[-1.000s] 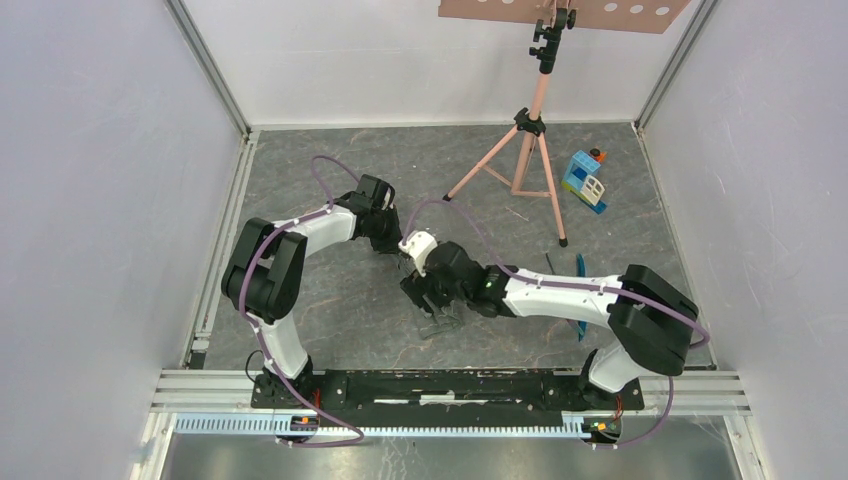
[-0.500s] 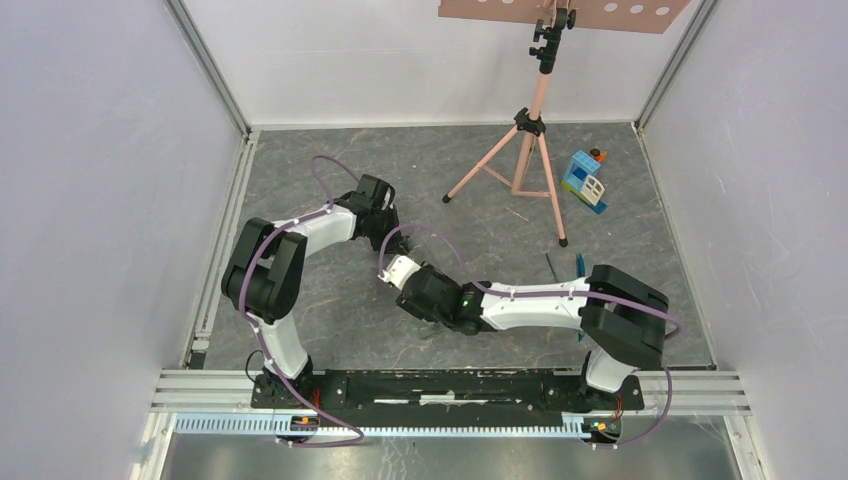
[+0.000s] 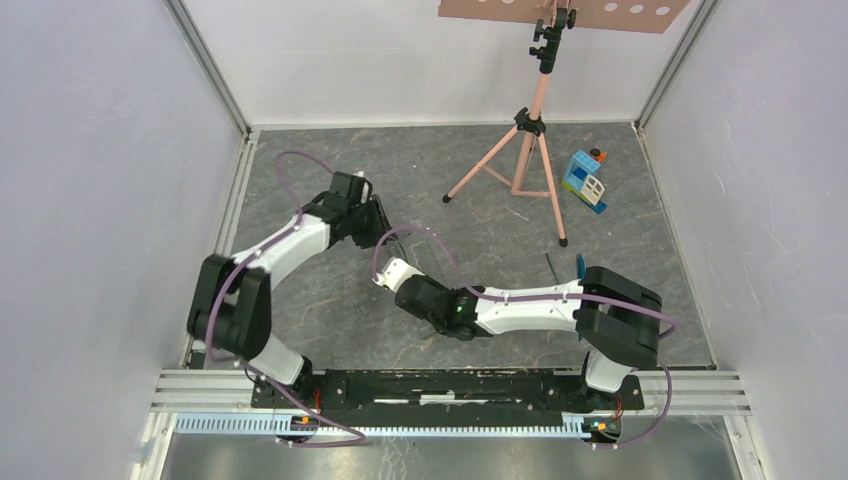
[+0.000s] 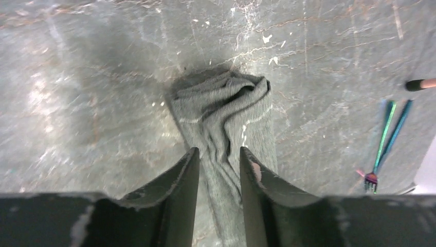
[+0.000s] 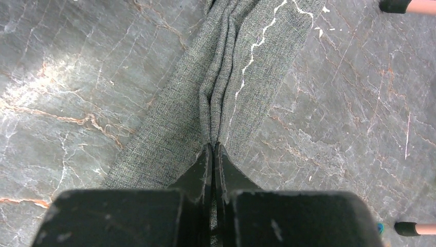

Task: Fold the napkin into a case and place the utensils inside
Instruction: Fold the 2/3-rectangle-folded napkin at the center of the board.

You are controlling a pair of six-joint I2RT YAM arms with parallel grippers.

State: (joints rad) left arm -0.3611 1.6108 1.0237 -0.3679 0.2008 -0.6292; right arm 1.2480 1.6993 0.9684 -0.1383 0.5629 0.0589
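Vs. 1 s ago: pulled the left fingers (image 4: 177,185) back and out toward the left edge of the table (image 3: 330,290), w/ that elbow now close to the side rail (image 3: 213,270). Dropped the right fingers (image 5: 191,177) lower and shifted them left. No more loose heap under the right wrist. Instead, drew the napkin (image 4: 221,110) into a long rumpled rope btwn the two arms, ctr-left on the table.

For the right fingers: pressed fully together on a ridge of cloth, w/ creases fanning away from the pinch. For the left fingers: set a narrow gap apart, w/ cloth lying below them on the table. Bunched into a lump at the napkin's far end, resting on the table.

Meaning for the task, prob.: nothing folded yet. Needs opening out flat before any case fold. As for the utensils (image 4: 383,136): not yet picked up, lying side by side on the table near the right arm's elbow, well apart from the napkin.

Room: plenty of bare table toward the near edge for laying the cloth flat. Little slack on the left, given the rail and wall (image 3: 100,200). Behind-right, mind the feet of the tripod (image 3: 530,150); spotted one near the cloth's far end in the right wrist view. Toy block house (image 3: 585,180) far back right, out of the way.
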